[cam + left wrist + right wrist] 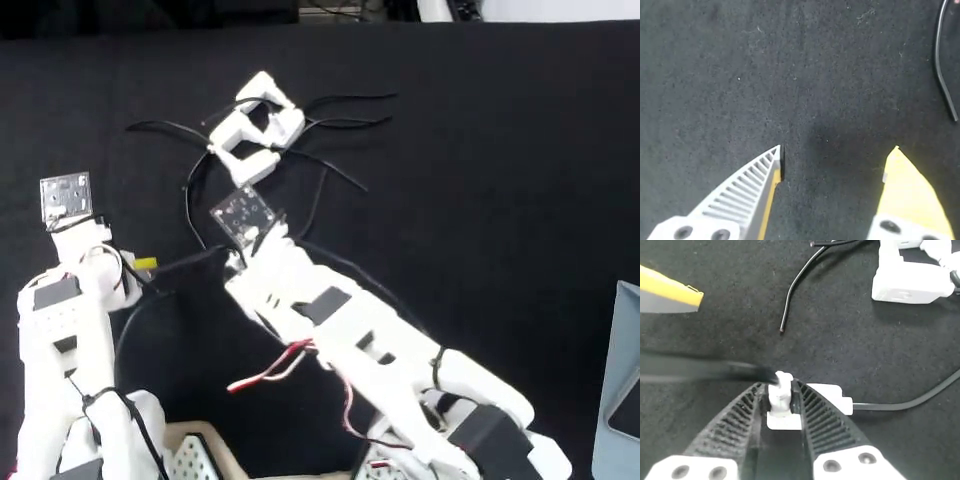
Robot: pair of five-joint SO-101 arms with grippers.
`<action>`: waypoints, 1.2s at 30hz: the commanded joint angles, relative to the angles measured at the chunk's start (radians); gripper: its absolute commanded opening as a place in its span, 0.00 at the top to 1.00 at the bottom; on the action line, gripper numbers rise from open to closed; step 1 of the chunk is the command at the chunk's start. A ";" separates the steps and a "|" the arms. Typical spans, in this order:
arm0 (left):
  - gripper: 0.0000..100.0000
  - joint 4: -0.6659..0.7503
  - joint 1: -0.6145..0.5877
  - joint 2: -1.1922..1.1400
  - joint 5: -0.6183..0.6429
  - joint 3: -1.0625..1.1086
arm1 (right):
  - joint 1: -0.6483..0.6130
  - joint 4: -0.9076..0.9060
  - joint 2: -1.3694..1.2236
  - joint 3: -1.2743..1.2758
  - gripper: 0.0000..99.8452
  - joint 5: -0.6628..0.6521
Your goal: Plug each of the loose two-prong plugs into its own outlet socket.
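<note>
underneath everything, a black cloth over the table. stretched across it from the near right corner toward the middle, the right arm; at the near left, the left arm, stopped short of the middle. beyond the right arm's tip, a cluster of white outlet blocks, with thin black cables fanned out around it. at the right arm's end, the right gripper, clenched on a white two-prong plug a little above the cloth, apart from the nearest outlet block. just beside the plug, a flat white piece with a black cord trailing off. over bare cloth, the left gripper, spread wide and holding nothing.
</note>
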State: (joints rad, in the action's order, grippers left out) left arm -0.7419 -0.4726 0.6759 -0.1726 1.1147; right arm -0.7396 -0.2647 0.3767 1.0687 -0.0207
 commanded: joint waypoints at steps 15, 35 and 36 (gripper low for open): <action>0.68 0.015 -0.008 0.015 0.009 -0.005 | -0.012 0.035 -0.110 0.001 0.99 0.002; 0.68 0.015 -0.008 0.015 0.006 -0.002 | 0.026 -0.037 -0.243 -0.134 0.99 -0.077; 0.68 0.015 -0.008 0.015 0.006 -0.002 | 0.052 -0.025 -0.252 -0.157 0.99 -0.077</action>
State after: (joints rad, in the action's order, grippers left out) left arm -0.7419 -0.4726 0.6759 -0.1726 1.1147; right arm -0.7442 -0.2892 0.1619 0.9735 -0.0882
